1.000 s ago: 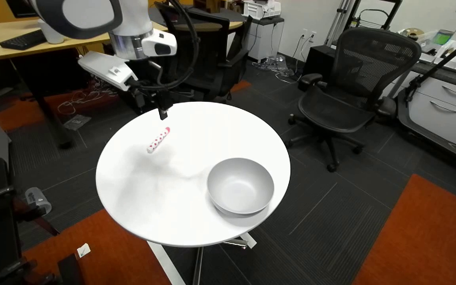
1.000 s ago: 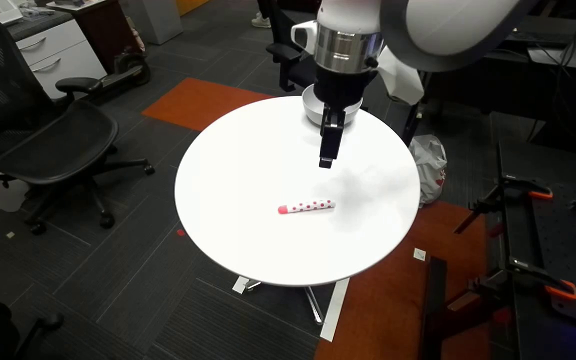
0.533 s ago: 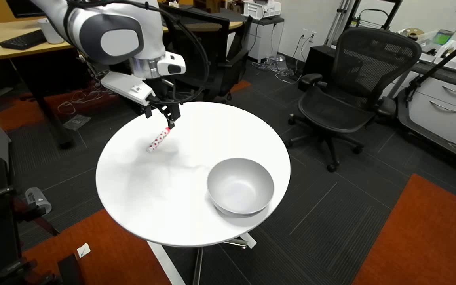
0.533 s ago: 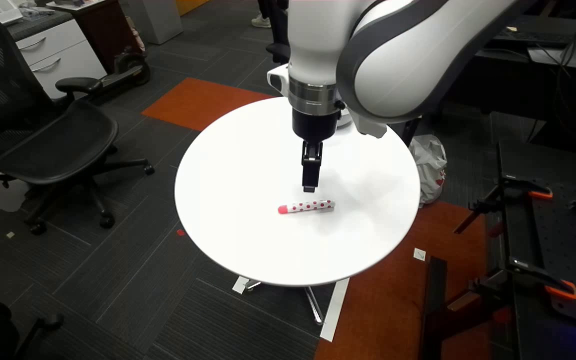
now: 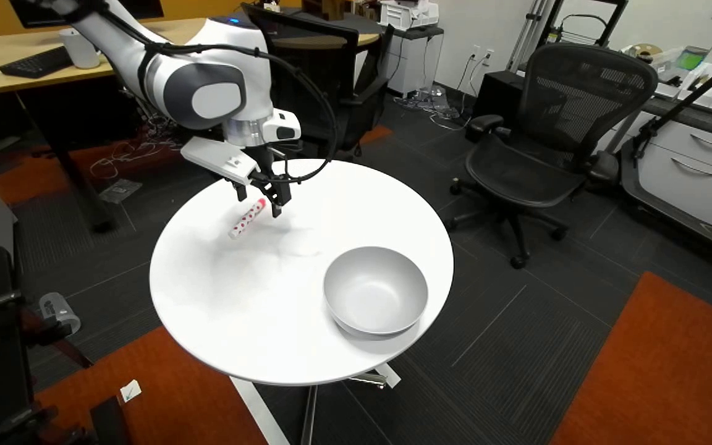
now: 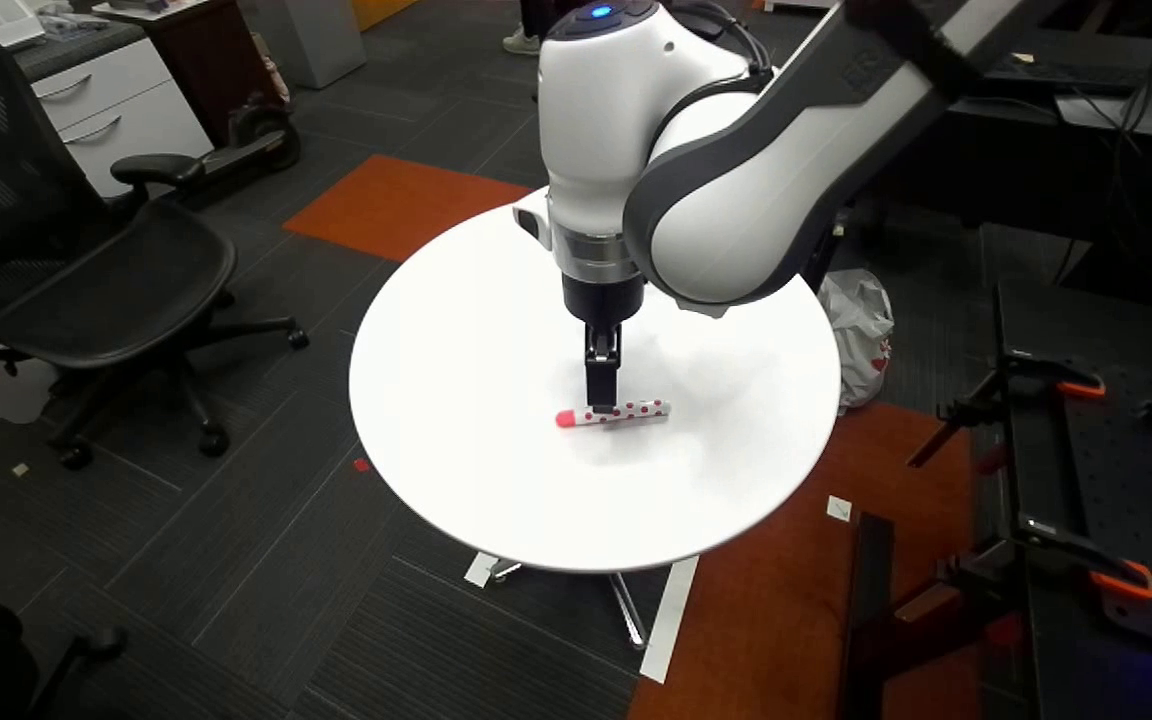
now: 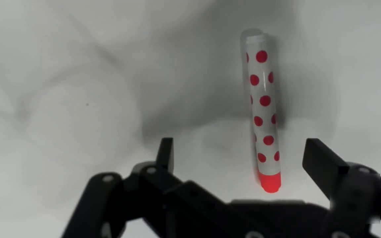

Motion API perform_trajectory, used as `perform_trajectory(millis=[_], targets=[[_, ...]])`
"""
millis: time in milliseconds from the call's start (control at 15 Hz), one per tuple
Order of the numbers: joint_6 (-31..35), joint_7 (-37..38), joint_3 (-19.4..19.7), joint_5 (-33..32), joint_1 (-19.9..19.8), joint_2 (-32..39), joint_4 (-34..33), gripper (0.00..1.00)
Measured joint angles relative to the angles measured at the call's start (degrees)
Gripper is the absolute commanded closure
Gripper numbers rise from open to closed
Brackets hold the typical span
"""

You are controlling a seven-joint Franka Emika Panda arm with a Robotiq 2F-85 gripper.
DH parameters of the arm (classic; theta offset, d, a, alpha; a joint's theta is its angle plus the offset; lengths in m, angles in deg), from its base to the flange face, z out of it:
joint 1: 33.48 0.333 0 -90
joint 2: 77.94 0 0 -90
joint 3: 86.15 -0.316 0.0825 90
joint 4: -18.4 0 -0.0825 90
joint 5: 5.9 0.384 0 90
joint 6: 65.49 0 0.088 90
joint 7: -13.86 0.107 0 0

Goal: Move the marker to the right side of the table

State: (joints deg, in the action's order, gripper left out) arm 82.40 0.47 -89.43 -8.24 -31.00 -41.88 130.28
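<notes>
five things stand on or around the round table (image 5: pixel 269 337). left to right in an exterior view: a wooden desk (image 5: pixel 177 28) beyond its far left, a see-through container (image 5: pixel 59 313) on the floor (image 5: pixel 115 266) left of it, a grey bowl (image 5: pixel 375 290) on its top near the right edge, then a black mesh chair (image 5: pixel 526 176) and white drawers (image 5: pixel 702 185) past that edge. the bowl takes up much of the table's near right there.

the marker (image 7: pixel 264 112) lies flat on the table, left of the middle and toward the far edge in that same view: whitish barrel, red dots, one solid red end, the other end plain and pale.

the gripper (image 7: pixel 238 142) is over the table, its two fingers (image 7: pixel 166 152) spread wide. in the wrist view the marker's red end lies between them, nearer the right one, with table showing on both sides. how high the fingertips are, i cannot tell.
</notes>
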Motion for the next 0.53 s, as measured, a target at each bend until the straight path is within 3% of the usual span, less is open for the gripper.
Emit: perform_trajectory(millis=[67, 133, 200, 533], targets=[[0.0, 0.0, -0.1, -0.1, 0.0, 0.9, -0.6, 0.0], [-0.1, 0.0, -0.2, -0.1, 0.0, 1.7, -1.2, 0.08], [-0.1, 0.0, -0.3, -0.2, 0.0, 2.4, -1.7, 0.28], [-0.1, 0.0, -0.8, -0.3, 0.0, 4.7, -3.5, 0.66]])
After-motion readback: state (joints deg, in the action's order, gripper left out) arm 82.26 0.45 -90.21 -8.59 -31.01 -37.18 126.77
